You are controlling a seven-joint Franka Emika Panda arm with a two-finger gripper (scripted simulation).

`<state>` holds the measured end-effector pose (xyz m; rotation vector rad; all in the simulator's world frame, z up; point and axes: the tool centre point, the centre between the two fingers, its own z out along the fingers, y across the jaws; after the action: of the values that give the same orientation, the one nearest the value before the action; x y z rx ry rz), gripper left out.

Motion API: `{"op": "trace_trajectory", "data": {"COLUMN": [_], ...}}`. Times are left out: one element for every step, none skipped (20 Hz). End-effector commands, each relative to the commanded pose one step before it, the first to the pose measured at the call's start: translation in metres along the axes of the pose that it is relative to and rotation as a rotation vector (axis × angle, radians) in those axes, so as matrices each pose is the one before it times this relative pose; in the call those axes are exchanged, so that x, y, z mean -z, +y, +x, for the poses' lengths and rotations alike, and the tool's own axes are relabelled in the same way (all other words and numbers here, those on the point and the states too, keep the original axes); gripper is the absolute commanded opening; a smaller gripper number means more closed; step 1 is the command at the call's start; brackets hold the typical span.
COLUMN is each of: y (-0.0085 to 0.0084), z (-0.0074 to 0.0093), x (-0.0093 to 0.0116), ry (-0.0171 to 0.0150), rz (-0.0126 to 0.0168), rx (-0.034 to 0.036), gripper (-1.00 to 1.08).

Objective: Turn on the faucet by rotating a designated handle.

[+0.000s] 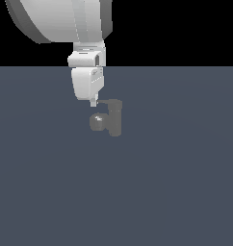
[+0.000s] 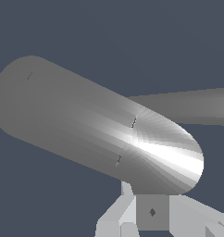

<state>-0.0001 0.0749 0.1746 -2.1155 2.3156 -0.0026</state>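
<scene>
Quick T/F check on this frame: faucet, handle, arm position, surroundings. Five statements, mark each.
1. The small dull-grey metallic faucet stands upright on the flat blue-grey floor. True.
2. The white robot gripper is far from the faucet, at the exterior view's right. False: it hangs just beside the faucet's top, on the exterior view's left.
3. The rounded bulbous spout sits on the faucet's side toward the exterior view's left. True.
4. The thin grey lever handle projects from the faucet's base. False: it projects from the top.
5. Several other objects lie around the faucet. False: only the faucet shows.
</scene>
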Motion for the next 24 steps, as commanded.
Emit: {"op": "trace_trajectory", "data": {"y": [0.00107,0.00121,0.00122,0.00123,0.00121,0.00124,0.00122,0.00128,0.00122,0.00126,0.00124,0.00126,0.00123,0.00123,0.0,0.00026,-0.00218,-0.00217,-0.00215,-0.00214,-0.00213,-0.00211,-0.00211,-0.00209], "z": [0.00553,0.00578,0.00583,0.00588,0.00599,0.00597,0.00609,0.00598,0.00623,0.00616,0.00627,0.00625,0.00636,0.00636,0.0,-0.0301,0.0046,0.0046,0.00455,0.0045,0.0045,0.00442,0.00446,0.00438], "x": [-0.00006,-0.00009,-0.00009,-0.00009,-0.00013,-0.00008,-0.00012,-0.00003,-0.00015,-0.00008,-0.00011,-0.00007,-0.0001,-0.00006,0.0,0.00152,-0.00006,-0.00006,-0.00006,-0.00006,-0.00006,-0.00006,-0.00006,-0.00006], "ry": [0.00001,0.00016,0.00016,0.00016,0.0002,0.00017,0.00021,0.00013,0.00025,0.00019,0.00023,0.0002,0.00025,0.00023,0.0,-0.00767,0.00037,0.00038,0.00037,0.00036,0.00037,0.00035,0.00037,0.00035], "rz": [-0.00024,-0.00032,-0.00032,-0.00032,-0.00039,-0.00032,-0.00038,-0.00022,-0.00044,-0.00031,-0.00037,-0.0003,-0.00036,-0.00028,0.0,0.0026,-0.00012,-0.00013,-0.00012,-0.00012,-0.00013,-0.00012,-0.00013,-0.00012], "rx": [-0.00021,-0.00059,-0.00059,-0.00059,-0.00072,-0.00059,-0.00072,-0.00042,-0.00084,-0.00059,-0.00072,-0.00059,-0.00072,-0.00059,0.0,0.04256,-0.00203,-0.00209,-0.00203,-0.00198,-0.00203,-0.00192,-0.00203,-0.00192], "gripper": [-1.0,-1.0,-1.0,-1.0,-1.0,-1.0,-1.0,-1.0,-1.0,-1.0,-1.0,-1.0,-1.0,-1.0,-1.0,-1.0,-1.0,-1.0,-1.0,-1.0,-1.0,-1.0,-1.0,-1.0]}}
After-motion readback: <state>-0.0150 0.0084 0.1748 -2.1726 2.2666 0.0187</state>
